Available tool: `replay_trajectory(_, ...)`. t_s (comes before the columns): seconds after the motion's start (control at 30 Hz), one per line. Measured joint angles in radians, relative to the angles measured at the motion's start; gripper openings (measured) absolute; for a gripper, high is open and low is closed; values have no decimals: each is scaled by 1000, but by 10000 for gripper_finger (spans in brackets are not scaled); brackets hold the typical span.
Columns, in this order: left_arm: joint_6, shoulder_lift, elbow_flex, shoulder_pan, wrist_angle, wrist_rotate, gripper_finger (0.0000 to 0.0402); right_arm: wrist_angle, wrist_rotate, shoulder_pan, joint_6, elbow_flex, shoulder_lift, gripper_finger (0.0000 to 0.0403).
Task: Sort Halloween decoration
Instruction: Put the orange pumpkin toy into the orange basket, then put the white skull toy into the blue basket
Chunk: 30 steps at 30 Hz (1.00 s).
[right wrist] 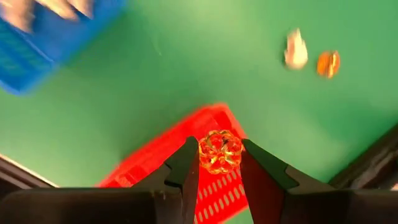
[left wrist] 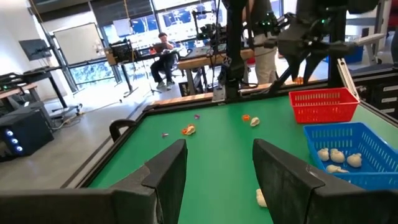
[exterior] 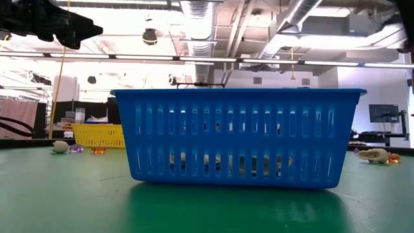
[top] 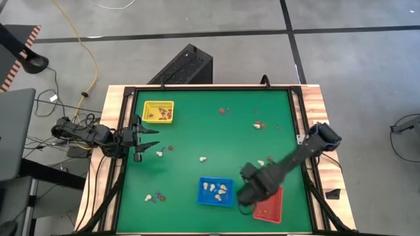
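Note:
My right gripper hangs over the near right of the table, shut on a small orange-red trinket of the Halloween decoration, above the red tray. The blue tray beside it holds whitish-cream trinkets. The yellow tray at the far left holds dark ones. Loose trinkets lie on the green mat, such as a cream one and an orange one. My left gripper waits open and level at the table's left edge, with nothing between its fingers. My right gripper pinches the orange-red trinket by two opposite sides between its two fingers, at their free ends. The fingers come from above, pointing down. The trinket is lifted clear and hangs over one end of the red tray.
More trinkets lie scattered at the far right, far middle, left and near left. A raised black frame borders the mat. One person sits and another stands by a bench beyond the table.

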Motion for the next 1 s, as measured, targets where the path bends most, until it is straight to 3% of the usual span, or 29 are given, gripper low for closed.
replay_trajectory(0.17,-8,0,0,0,0,1,173,219,-75,87,155,-224,-75,134)
replay_trajectory(0.33,-9,0,0,0,-1,0,173,355,-132,110,249,-344,-109,136)
replay_trajectory(0.67,-11,0,0,0,-2,2,173,324,-161,100,284,-366,-107,206)
replay_trajectory(0.8,-11,0,0,0,-5,2,173,321,-184,80,188,-362,-108,234)
replay_trajectory(1.0,-11,0,0,0,-11,2,173,241,-151,2,46,-330,-165,238)
